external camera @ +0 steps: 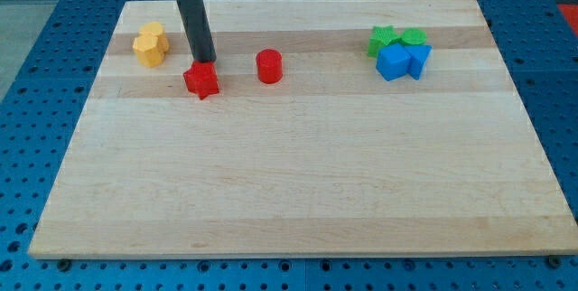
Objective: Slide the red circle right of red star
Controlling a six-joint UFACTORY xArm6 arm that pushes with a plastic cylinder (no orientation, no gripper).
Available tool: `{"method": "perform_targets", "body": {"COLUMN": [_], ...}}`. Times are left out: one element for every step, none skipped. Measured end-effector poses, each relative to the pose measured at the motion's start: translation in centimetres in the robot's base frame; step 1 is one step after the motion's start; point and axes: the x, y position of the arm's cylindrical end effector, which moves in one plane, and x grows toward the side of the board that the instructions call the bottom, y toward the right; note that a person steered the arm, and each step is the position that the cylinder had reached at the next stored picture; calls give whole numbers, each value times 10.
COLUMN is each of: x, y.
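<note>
On the pale wooden surface (298, 183), the small red star-shaped block (202, 80) lies toward the view's left, and the short red circular cylinder block (269, 66) stands near it on the view's right, slightly nearer the view's top, the two clearly apart. The tool here is only a straight dark rod with nothing that opens or closes, so it holds nothing; my tip (206, 61) sits just at the star's top edge, touching it or very nearly so, and to the view's left of the circle. Judged against the task, the circle already lies on the star's right side, so the layout looks close to what is asked, and the tip beside the star seems placed away from the circle, which stands free of the rod. A nudge from this spot would likely shift the star, not the circle. Well apart, at the view's upper left, two yellow blocks (151, 44) huddle together, shapes hard to make out; at the upper right, two green blocks (394, 39) and two blue blocks (403, 61) cluster touching one another.
</note>
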Motion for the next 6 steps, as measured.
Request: {"method": "perform_targets", "body": {"x": [0, 0, -7, -4, -4, -3], "y": [0, -2, 31, 98, 106, 145]}}
